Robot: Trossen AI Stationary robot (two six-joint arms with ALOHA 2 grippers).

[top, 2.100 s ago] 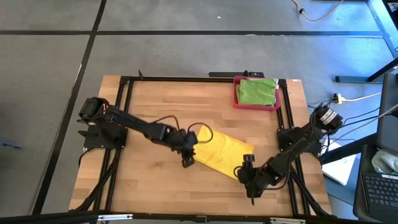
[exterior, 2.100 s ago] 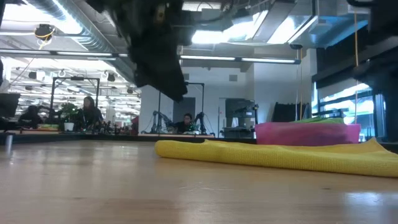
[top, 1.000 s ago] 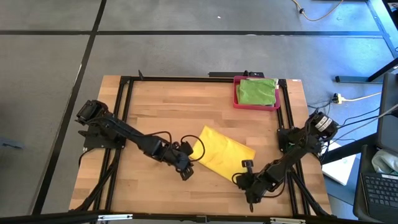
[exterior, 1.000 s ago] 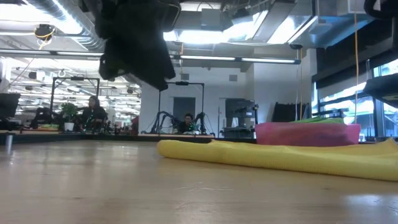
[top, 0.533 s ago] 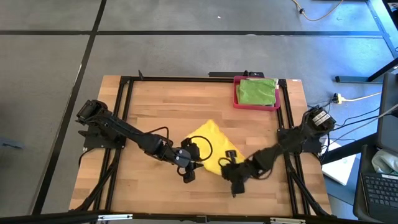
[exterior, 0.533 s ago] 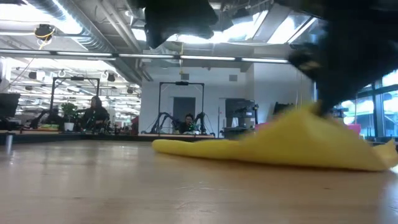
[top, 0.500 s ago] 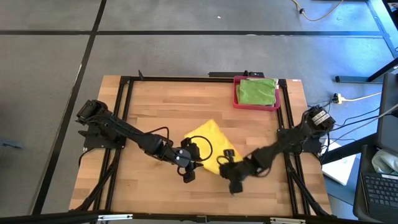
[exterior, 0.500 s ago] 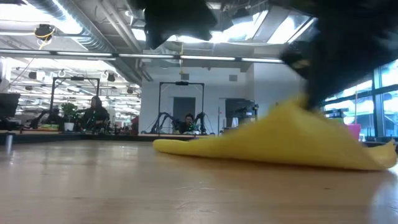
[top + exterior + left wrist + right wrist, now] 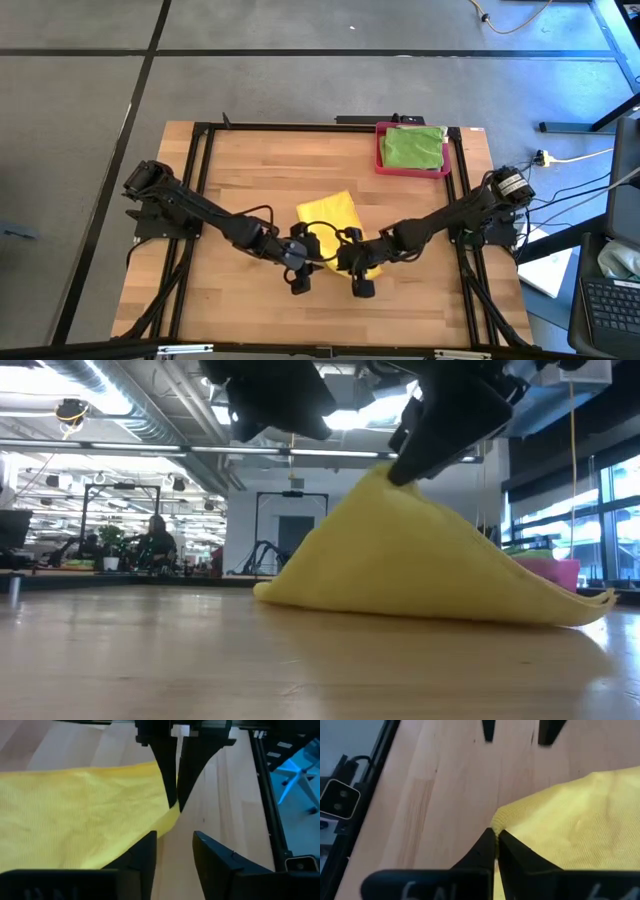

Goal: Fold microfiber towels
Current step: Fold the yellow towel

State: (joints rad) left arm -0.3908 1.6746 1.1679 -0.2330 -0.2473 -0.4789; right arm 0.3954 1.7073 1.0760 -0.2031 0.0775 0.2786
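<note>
I've got the right gripper (image 9: 358, 283) pinched tight on a corner of the yellow towel (image 9: 332, 222), lifting that corner up off the wooden table (image 9: 240, 170) so the cloth peaks like a tent in the low view (image 9: 400, 565). Its fingers (image 9: 490, 847) are closed hard together, with the yellow edge caught right at their tips. The left gripper (image 9: 300, 282) sits just beside it near the table's middle, fingers (image 9: 145, 852) parted with bare wood between them, gripping nothing (the towel edge lies just ahead of it). Far back toward the right, a bright green towel (image 9: 412, 146) lies inside the pink-red tray (image 9: 380, 165), well apart from the action.
</note>
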